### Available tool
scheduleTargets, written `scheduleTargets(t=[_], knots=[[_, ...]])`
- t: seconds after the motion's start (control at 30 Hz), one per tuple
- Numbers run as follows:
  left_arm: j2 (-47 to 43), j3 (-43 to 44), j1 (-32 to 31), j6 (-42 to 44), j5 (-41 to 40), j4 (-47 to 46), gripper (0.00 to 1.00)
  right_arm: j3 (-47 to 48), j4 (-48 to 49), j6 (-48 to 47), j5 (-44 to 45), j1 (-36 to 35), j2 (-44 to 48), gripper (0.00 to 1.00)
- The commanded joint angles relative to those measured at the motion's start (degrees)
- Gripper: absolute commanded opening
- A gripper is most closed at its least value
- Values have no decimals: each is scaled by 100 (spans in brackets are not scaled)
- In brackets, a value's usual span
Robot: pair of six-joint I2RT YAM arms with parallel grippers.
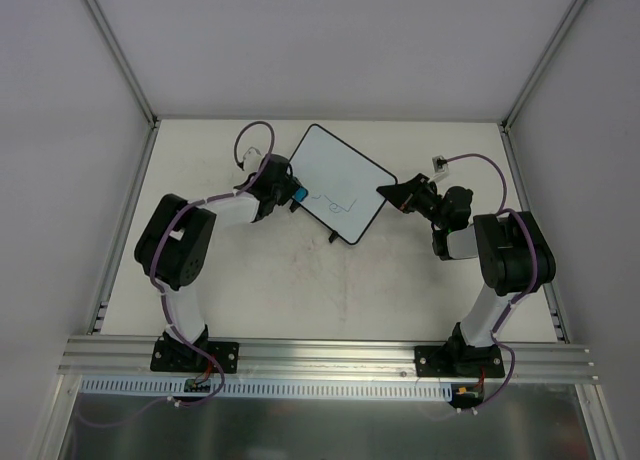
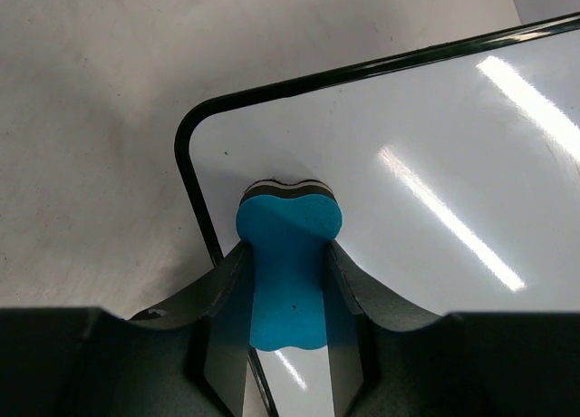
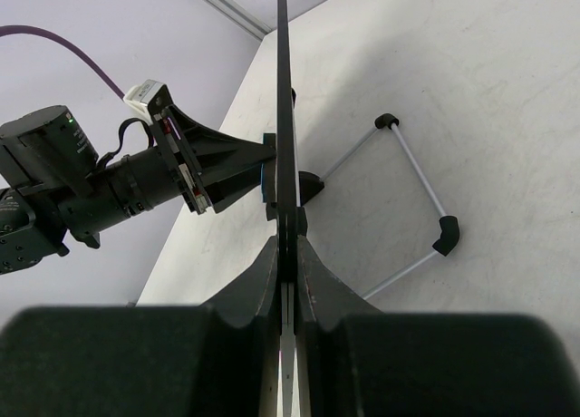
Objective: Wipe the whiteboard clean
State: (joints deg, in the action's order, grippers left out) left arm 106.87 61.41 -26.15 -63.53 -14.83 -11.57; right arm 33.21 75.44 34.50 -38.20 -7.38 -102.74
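The whiteboard stands tilted in the middle of the table, with thin black scribbles on its lower part. My left gripper is shut on the blue-and-black eraser, which presses against the board near its rounded corner. My right gripper is shut on the board's right edge. In the right wrist view the board shows edge-on between my fingers, with the left gripper at its far face.
The board's wire stand with black feet rests on the table behind the board. Grey walls and metal frame posts enclose the table. An aluminium rail runs along the near edge.
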Motion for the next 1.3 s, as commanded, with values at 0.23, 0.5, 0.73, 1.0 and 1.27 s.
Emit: scheduleTargets(t=[0.23, 0.5, 0.73, 1.0, 1.27], knots=[[669, 345, -417, 692, -178, 1289, 0, 124, 103, -225, -12, -53, -80, 7], [484, 521, -865, 1290, -117, 894, 0, 142, 111, -216, -13, -62, -97, 7], [423, 153, -901, 1492, 779, -133, 0, 133, 120, -216, -13, -53, -106, 6], [466, 135, -1032, 1791, 1465, -776, 0, 150, 120, -198, -21, -62, -106, 7], [449, 258, -1462, 2212, 1123, -715, 0, 151, 120, -207, -12, -62, -124, 7]])
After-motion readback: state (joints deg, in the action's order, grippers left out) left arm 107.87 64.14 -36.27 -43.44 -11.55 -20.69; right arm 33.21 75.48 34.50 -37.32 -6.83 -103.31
